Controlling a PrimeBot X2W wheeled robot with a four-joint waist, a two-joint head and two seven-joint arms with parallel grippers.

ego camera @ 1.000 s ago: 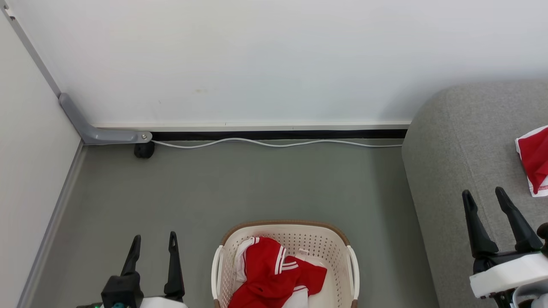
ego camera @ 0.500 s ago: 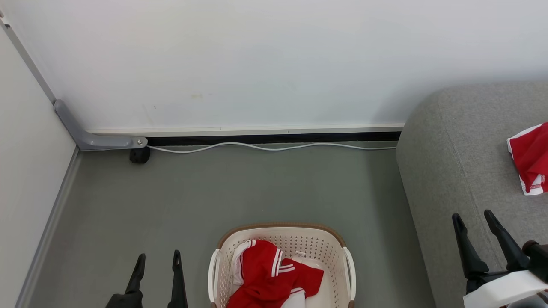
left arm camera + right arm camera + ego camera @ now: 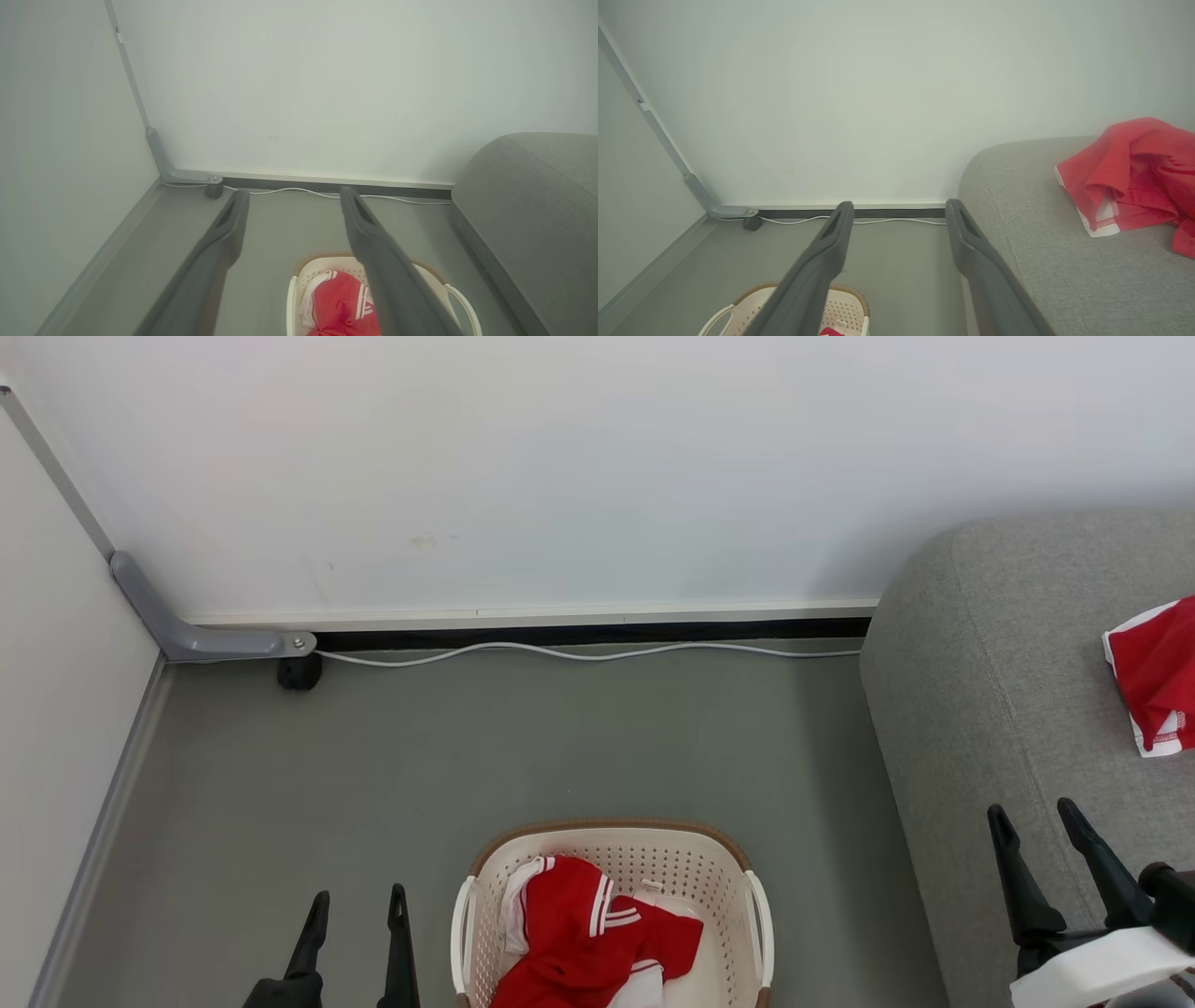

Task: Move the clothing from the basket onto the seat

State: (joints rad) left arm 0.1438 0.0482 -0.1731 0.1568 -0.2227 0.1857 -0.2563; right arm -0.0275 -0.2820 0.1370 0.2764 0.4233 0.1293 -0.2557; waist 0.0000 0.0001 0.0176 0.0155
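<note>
A cream basket [image 3: 756, 915] with a brown rim stands on the floor at the bottom centre, with red, white-striped clothing [image 3: 579, 933] crumpled inside it. A second red garment [image 3: 1153, 672] lies on the grey seat [image 3: 980, 691] at the right. My left gripper [image 3: 359, 905] stands open and empty left of the basket. Over the seat's front part my right gripper [image 3: 1034, 814] is open and empty too. From the left wrist I see the basket [image 3: 460, 303] and the clothing [image 3: 338, 305] below the left gripper [image 3: 292, 196]. From the right wrist I see the garment [image 3: 1134, 177], the seat [image 3: 1041, 242] and the right gripper [image 3: 899, 205].
A white wall runs along the back, with a white cable [image 3: 579, 653] on the floor at its foot. A grey bracket [image 3: 201, 635] and a small black caster [image 3: 299, 674] sit in the left corner. Grey floor [image 3: 523, 747] lies between the wall and the basket.
Both grippers have dropped lower in the head view and stayed open. The whole picture has shifted a little, so the camera has moved. The clothing has not moved.
</note>
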